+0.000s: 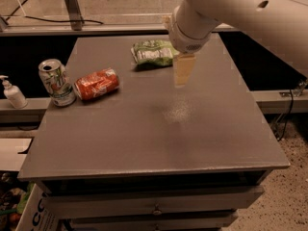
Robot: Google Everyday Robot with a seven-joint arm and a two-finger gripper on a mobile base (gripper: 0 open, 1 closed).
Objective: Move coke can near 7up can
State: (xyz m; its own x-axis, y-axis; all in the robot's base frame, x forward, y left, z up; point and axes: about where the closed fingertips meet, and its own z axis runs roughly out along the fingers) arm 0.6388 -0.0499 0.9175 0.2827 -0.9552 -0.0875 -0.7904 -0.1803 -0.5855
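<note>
The coke can (pixel 96 83), red-orange and dented, lies on its side on the grey table (pixel 154 124) at the left. Its end touches or nearly touches the 7up can (pixel 57 82), white and green with a silver top, which stands upright at the table's left edge. My gripper (pixel 184 70) hangs from the white arm over the middle-right of the table, well to the right of both cans and above the surface. It holds nothing that I can see.
A green snack bag (pixel 153 53) lies at the back middle of the table, just left of the gripper. A small white pump bottle (pixel 13 94) stands on a ledge left of the table. Drawers sit below the table's front edge.
</note>
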